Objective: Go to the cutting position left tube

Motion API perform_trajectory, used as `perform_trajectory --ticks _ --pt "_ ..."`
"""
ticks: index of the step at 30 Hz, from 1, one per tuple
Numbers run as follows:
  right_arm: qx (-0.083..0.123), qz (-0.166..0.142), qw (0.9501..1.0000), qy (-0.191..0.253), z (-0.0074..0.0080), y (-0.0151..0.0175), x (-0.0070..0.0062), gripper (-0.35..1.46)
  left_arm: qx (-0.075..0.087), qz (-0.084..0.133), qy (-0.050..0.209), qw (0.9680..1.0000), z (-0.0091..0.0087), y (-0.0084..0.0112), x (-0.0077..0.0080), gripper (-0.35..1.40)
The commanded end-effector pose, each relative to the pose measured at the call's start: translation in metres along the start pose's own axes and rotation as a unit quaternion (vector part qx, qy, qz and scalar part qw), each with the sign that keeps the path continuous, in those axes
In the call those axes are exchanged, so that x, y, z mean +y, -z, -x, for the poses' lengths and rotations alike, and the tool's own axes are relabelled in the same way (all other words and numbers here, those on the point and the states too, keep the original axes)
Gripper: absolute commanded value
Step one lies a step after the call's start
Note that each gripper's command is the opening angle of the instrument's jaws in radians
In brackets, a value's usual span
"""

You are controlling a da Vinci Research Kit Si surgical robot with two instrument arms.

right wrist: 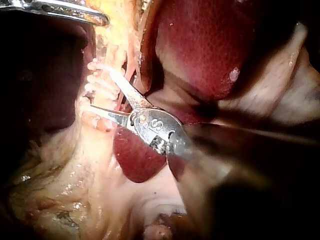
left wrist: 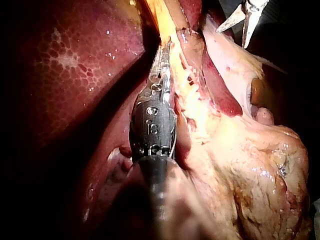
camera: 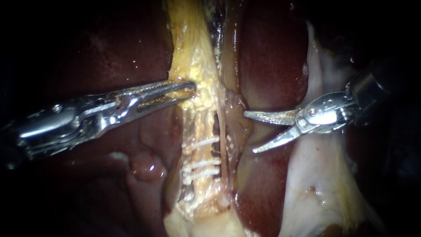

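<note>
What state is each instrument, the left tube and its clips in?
Left instrument: jaws shut on yellow tissue.
Right instrument: jaws open, holding nothing.
Left tube: clipped, not yet cut.
Clips: three, closed across that tube.

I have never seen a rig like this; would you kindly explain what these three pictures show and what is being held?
This is a surgical robot working at a bench on a pig's liver. One picture comes from the endoscope, close to the tissue. The other two come from cameras on each instrument's arm. The left instrument enters from the left, its jaws shut on the yellow fatty strand. The right instrument ends in two blades, open and holding nothing. Its blades are near the white clips lower on that strand, without touching them.
</note>
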Motion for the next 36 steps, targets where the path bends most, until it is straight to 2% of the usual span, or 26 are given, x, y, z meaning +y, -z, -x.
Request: perform_trajectory --ticks 1,7,10,13,18,22,29,36 --pt "-0.001 0.001 1.0 0.0 0.0 0.0 0.0 1.43 0.0 0.0 0.0 1.0 0.0 0.0 0.0 -0.35" --pt "0.004 -0.015 0.9999 0.002 0.0001 -0.0003 -0.0006 1.43 0.001 -0.002 0.001 1.0 0.0003 0.0003 0.0 -0.35" --pt "0.008 -0.033 0.9994 -0.005 0.0007 -0.0012 -0.0015 1.43 0.005 -0.006 0.004 1.0 0.0018 0.0014 0.0004 -0.35" --pt "-0.004 -0.051 0.9984 -0.024 0.0017 -0.0027 -0.0025 1.43 -0.013 -0.004 0.012 0.9998 0.0039 0.0032 0.0009 -0.35" --pt "-0.011 -0.071 0.9952 -0.066 0.0033 -0.005 -0.0033 1.43 -0.037 -0.001 0.006 0.9993 0.0069 0.0063 0.0011 -0.35" --pt "-0.014 -0.086 0.9907 -0.105 0.0043 -0.0064 -0.0032 1.43 -0.044 0.0 0.004 0.999 0.0079 0.0078 0.0005 -0.35" --pt "-0.02 -0.111 0.9808 -0.159 0.0054 -0.0085 -0.0026 1.43 -0.046 0.001 0.005 0.9989 0.008 0.0083 -0.0003 -0.35" --pt "-0.023 -0.123 0.9764 -0.176 0.0063 -0.0106 -0.0017 1.43 -0.046 0.002 0.005 0.9989 0.008 0.0084 -0.0004 -0.35"
